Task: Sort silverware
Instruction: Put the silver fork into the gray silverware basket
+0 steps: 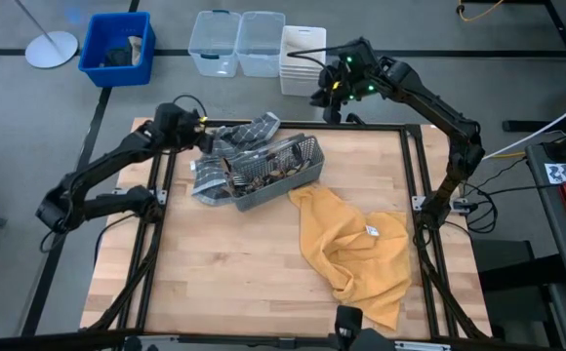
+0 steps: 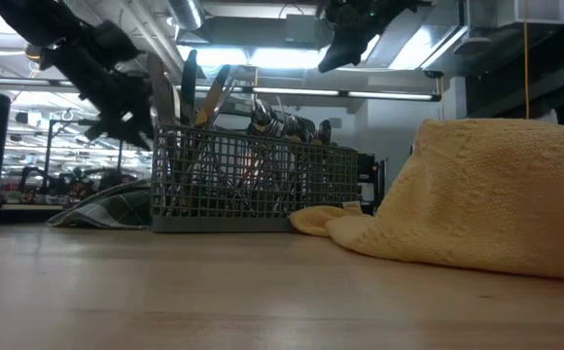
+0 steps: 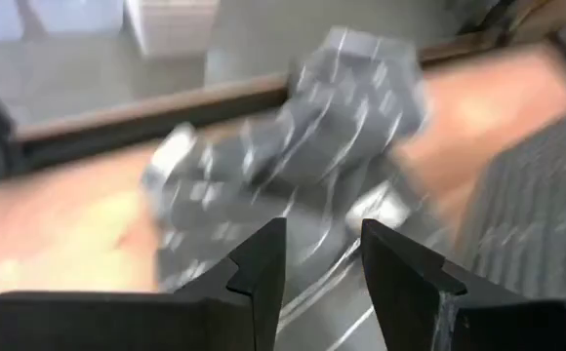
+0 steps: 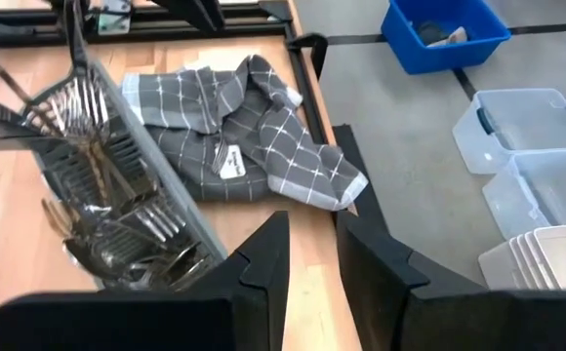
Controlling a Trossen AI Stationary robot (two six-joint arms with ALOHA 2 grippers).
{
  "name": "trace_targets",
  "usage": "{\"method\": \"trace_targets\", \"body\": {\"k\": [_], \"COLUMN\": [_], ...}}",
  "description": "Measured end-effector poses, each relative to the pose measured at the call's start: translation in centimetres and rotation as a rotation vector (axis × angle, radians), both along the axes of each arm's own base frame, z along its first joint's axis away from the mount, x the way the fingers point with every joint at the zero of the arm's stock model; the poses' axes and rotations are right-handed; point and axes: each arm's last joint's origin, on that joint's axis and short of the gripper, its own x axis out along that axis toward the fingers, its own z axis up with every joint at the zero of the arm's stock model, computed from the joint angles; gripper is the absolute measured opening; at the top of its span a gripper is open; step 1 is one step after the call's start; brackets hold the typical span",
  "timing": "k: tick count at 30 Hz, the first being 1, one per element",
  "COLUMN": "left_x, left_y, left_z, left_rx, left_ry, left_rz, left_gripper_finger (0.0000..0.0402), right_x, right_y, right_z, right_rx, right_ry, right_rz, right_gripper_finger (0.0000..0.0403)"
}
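Note:
The silverware (image 1: 259,174), forks and other shiny pieces, stands and lies in a grey wire-mesh caddy (image 1: 298,161) near the table's far middle. In the right wrist view the silverware (image 4: 98,195) shows as fork tines and handles inside the caddy (image 4: 166,195). My left gripper (image 1: 203,122) hovers open over the grey plaid towel (image 1: 229,146) just left of the caddy, with nothing between its fingers (image 3: 263,253). My right gripper (image 1: 324,97) hangs open high beyond the table's far edge, its fingers (image 4: 263,253) holding nothing.
A yellow towel (image 1: 356,249) lies crumpled at the table's right, touching the caddy's near right corner. The grey plaid towel runs under the caddy's left end. On the floor beyond the far edge stand a blue bin (image 1: 117,44), two clear bins (image 1: 236,41) and white trays (image 1: 301,58).

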Motion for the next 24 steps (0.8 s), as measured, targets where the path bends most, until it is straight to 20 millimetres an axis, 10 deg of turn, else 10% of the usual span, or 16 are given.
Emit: {"method": "trace_targets", "body": {"k": [24], "left_x": [1.2], "left_y": [0.5], "left_z": [-6.0], "left_rx": [-0.086], "left_ry": [0.502], "left_rz": [-0.492], "left_gripper_finger": [0.0125], "right_x": [0.0], "right_y": [0.1], "right_z": [-0.1], "right_rx": [0.010], "right_ry": [0.009], "right_rz": [-0.002], "right_gripper_finger": [0.0090]}}
